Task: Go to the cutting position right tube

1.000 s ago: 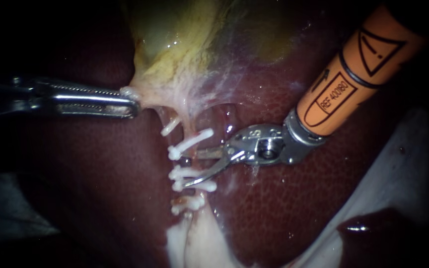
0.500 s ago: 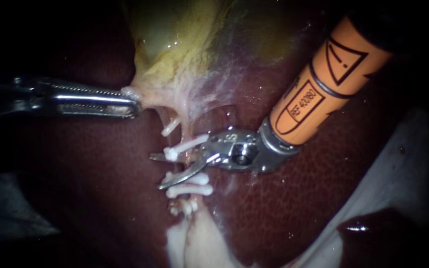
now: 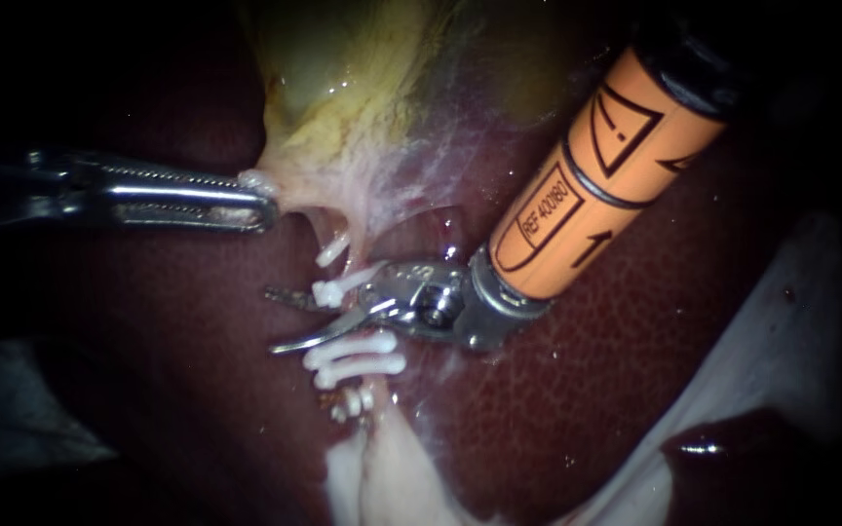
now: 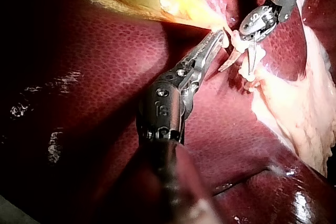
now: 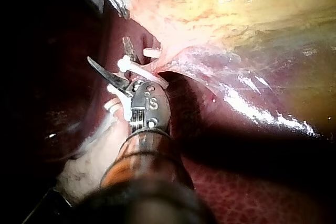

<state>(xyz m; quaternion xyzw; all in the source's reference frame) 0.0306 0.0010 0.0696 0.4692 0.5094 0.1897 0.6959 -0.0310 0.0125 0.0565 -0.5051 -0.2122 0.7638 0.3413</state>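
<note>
Endoscope view: illumination is centred. The gallbladder (image 3: 363,97) and the nearby liver (image 3: 538,409) are lit, the margins fall to near black, and the left instrument (image 3: 261,206) fades into shadow toward the edge. Small glints mark wet tissue.

Left wrist view: moderate light, white glare patches on the liver (image 4: 105,51).

Right wrist view: hard glare streaks on the gallbladder (image 5: 252,19); foreground dark.

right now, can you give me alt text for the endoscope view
The right instrument comes in from the upper right, its open jaws reaching in among the white clips just below the gallbladder. The left instrument has its jaws shut on the gallbladder's lower edge. Dark red liver lies underneath.
</note>
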